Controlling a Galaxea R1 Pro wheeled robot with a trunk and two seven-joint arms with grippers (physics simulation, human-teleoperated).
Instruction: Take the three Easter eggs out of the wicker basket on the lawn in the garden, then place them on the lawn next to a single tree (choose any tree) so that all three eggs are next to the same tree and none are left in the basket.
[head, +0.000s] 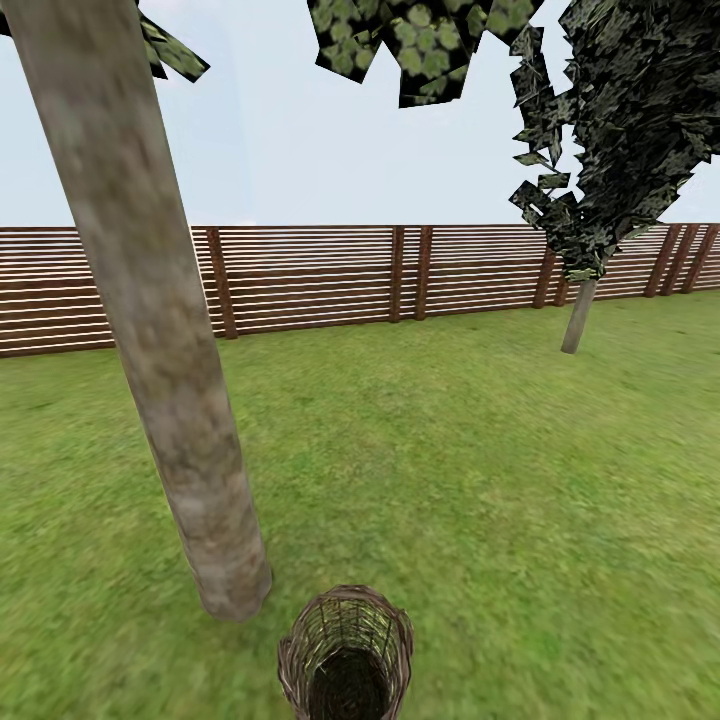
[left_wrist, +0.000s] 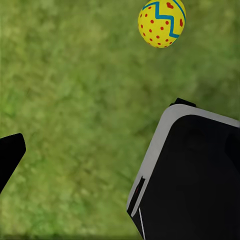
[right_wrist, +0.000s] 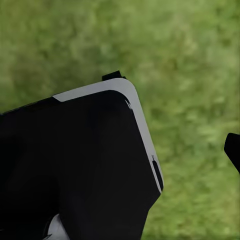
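One egg (left_wrist: 161, 23) lies on the lawn (left_wrist: 75, 100) below the left arm, the basket (head: 345, 650) stands just beside the tree (head: 150, 300), so I judge more eggs need fetching, both pincers open.
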